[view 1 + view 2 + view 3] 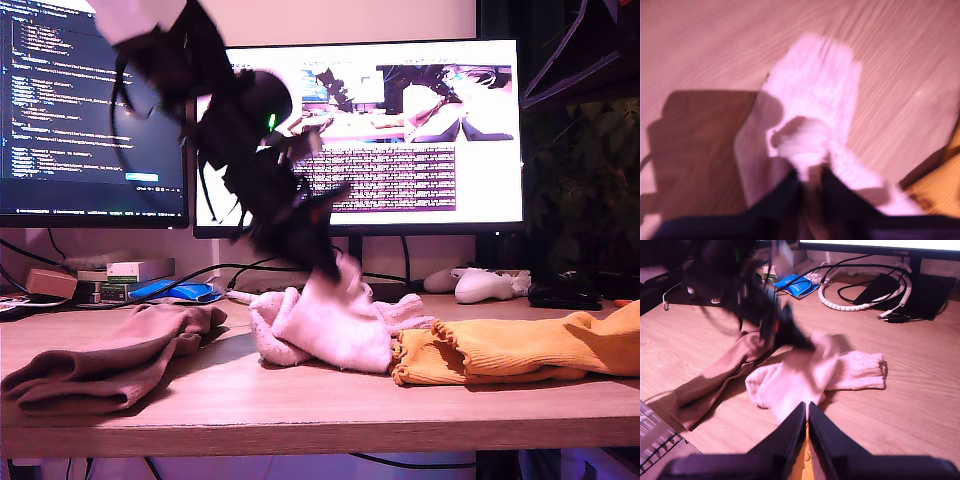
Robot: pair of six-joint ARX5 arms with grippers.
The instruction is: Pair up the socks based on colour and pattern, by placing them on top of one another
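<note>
While you watch the exterior view, the wooden desk (300, 400) spans the lower frame; brown socks (110, 350) lie lower left, orange socks (520, 350) lower right. At centre, my first gripper (325, 262) pinches a white sock (330, 320) above its mate. My second gripper (807, 415) is pressed together.

The exterior view sits low at the desk's (300, 405) front edge, facing the monitors (400, 130). The first wrist view looks steeply down (very close, blurred), the second forward across the desk at a slant; all three share the white sock (335, 320) (815, 95) (790, 385).
</note>
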